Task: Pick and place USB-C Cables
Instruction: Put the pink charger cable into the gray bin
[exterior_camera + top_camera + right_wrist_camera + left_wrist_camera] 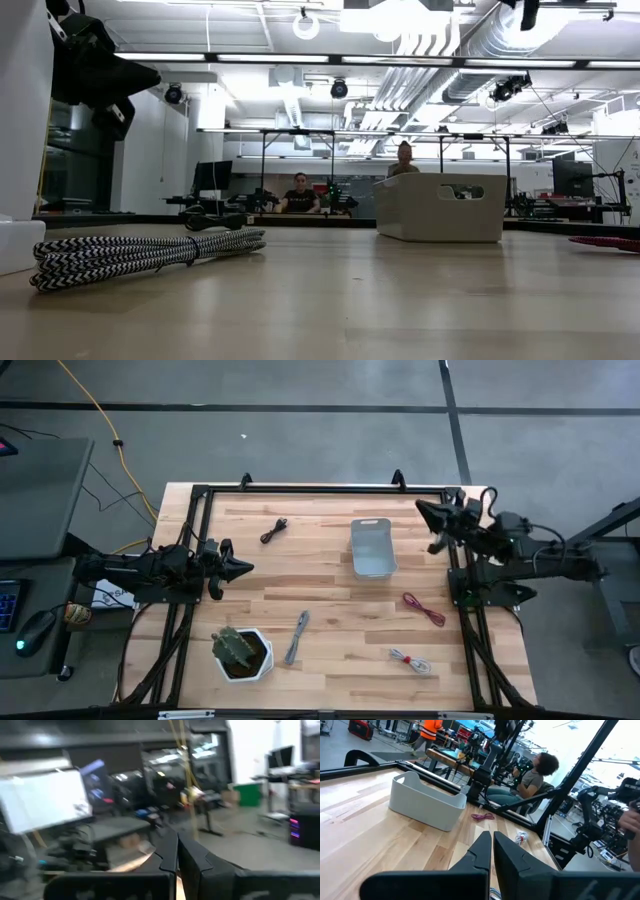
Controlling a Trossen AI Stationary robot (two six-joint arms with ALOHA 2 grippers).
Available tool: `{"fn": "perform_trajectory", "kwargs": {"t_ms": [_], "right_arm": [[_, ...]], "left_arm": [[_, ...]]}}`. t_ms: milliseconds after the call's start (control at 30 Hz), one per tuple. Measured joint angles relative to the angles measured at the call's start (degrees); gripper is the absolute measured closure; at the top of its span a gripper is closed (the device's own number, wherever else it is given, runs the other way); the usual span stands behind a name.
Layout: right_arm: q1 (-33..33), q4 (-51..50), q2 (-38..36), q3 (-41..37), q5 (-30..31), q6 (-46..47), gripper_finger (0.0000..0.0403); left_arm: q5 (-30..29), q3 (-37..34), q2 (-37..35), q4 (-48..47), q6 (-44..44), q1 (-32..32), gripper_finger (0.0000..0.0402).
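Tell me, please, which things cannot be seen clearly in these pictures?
- Inside of the pale tray: the low view shows only its wall, but the high view shows it empty.
- Right wrist view: motion blur; no table or cable can be made out past the right claw.
- Dark red cable: cut off by the low view's edge.
- Whitish cable: partly hidden behind the left claw.

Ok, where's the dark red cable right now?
In the high view the dark red cable lies on the table's right side, below and to the right of the pale tray, above the whitish cable, near the right arm's base.
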Motion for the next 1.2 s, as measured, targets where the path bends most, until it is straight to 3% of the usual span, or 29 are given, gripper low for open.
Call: {"fn": "perform_trajectory", "kwargs": {"t_ms": [300,500,800,1033,1200], "right_arm": [[0.02,-10.81,7.43,8.20,4.14,0.78,0.0354],[0.00,-15.09,7.39,8.20,3.73,2.90,0.0274],[-0.02,-19.39,7.10,8.20,-2.72,1.77,0.0155],[-0.02,-20.93,7.18,8.20,-9.38,3.73,0.0141],[-0.02,-29.81,7.20,8.22,-14.50,11.02,0.0141]], "left_arm": [[0.00,-0.02,0.00,0.01,-0.01,-0.01,0.0401],[0.02,-0.02,0.00,0.02,0.00,-0.02,0.0401],[0.00,-0.02,0.00,0.02,-0.02,0.00,0.0401],[0.02,-0.02,0.01,0.00,0.00,0.00,0.0401],[0.02,-0.01,0.00,0.01,0.00,-0.01,0.0401]]}}
